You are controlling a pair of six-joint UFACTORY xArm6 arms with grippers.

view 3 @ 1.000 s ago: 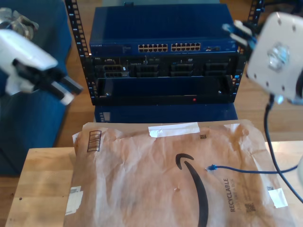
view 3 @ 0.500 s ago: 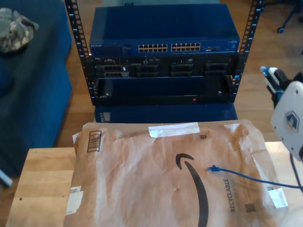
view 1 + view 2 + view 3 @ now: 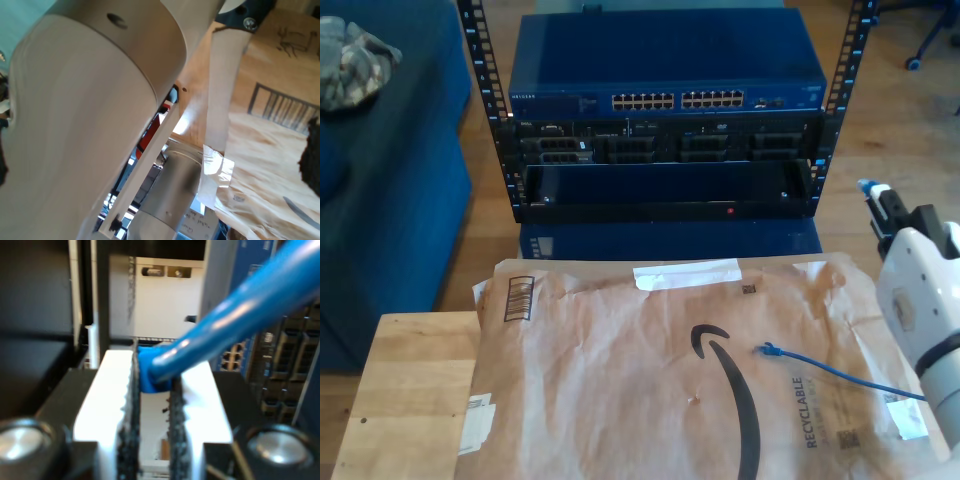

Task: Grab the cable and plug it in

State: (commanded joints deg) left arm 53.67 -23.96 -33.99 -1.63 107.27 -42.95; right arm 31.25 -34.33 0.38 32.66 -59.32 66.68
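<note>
clamped between the fingers of my second gripper (image 3: 152,405) is one end of the blue cable (image 3: 225,330), pinched tight so it can be aimed at the ports (image 3: 677,101) ahead; its loose plug (image 3: 768,350) trails behind on the paper bag (image 3: 620,380). the arm reaches forward toward the rack (image 3: 665,120). my first gripper is open and empty.

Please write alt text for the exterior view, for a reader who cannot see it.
A blue cable lies across a brown paper mailer on a wooden table, its free plug near the mailer's middle. Behind stands a rack with a blue switch. A white arm is at this view's right edge.
</note>
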